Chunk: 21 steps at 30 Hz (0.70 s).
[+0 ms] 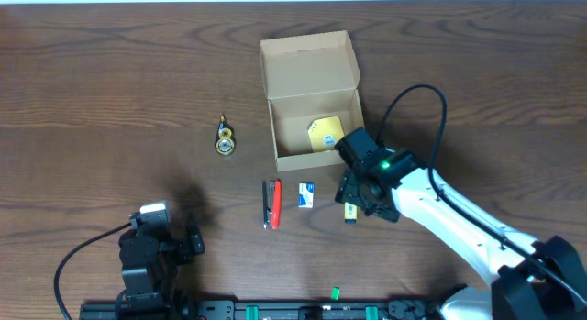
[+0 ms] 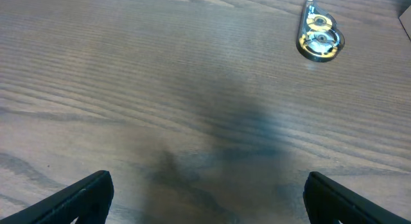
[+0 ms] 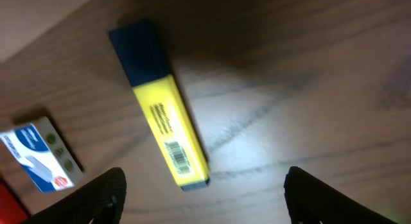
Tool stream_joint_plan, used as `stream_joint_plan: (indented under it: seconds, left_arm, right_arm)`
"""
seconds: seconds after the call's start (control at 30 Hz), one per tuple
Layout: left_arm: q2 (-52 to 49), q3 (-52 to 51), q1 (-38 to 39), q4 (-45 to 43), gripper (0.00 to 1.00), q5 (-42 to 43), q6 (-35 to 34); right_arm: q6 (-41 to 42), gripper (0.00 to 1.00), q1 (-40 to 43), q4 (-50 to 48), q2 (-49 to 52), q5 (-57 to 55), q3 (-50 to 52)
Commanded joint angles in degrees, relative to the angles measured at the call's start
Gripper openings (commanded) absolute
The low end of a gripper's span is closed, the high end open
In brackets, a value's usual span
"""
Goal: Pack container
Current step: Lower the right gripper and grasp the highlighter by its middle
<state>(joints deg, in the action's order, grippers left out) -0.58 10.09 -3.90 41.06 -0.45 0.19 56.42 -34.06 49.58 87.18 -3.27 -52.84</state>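
Hanging over the dark wooden table [image 1: 110, 82], the right gripper [image 3: 204, 185] has its jaws well apart, one on either side of a yellow highlighter with a dark blue cap [image 3: 160, 115]. The highlighter lies flat between them, and neither finger touches it, as far as I can see. The left gripper [image 2: 209, 185] sits near the front edge, jaws spread wide, holding nothing, with bare wood under it.

The tan cardboard box [image 1: 307, 77] stands behind the right gripper with its flap lid tipped back. One yellow sticky-note pad [image 1: 323, 134] lies inside.

On the table I count one highlighter, one small blue-and-white packet [image 1: 306, 194], separate slim red and black pen-shaped items side by side just left of the packet, and one clear correction-tape dispenser with yellow reels [image 2: 319, 36], off to the left of the box.
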Motion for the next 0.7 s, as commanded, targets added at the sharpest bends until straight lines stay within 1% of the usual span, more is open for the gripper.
stream_joint_plan:
  seconds: [0.0,0.17,0.4,0.67]
  left_arm:
    - [0.35,-0.90,0.17,0.46,0.95,-0.61,-0.20]
    - [0.35,-0.90,0.17,0.46,0.96,-0.61,-0.20]
    - [0.35,-0.90,0.17,0.46,0.96,-0.61,-0.20]
    - [0.35,-0.90,0.17,0.46,0.96,-0.61,-0.20]
  right_arm:
    - [1.27,0.78,-0.52,-1.07,0.87,-0.81,0.09]
    - [1.88,0.77,-0.52,-3.04,1.95,-1.18,0.09]
    - [2.34,0.76,-0.52,-4.31,6.03,-1.18,0.09]
    - [4.46,0.71,-0.52,-5.70,8.85,-0.63,0.09]
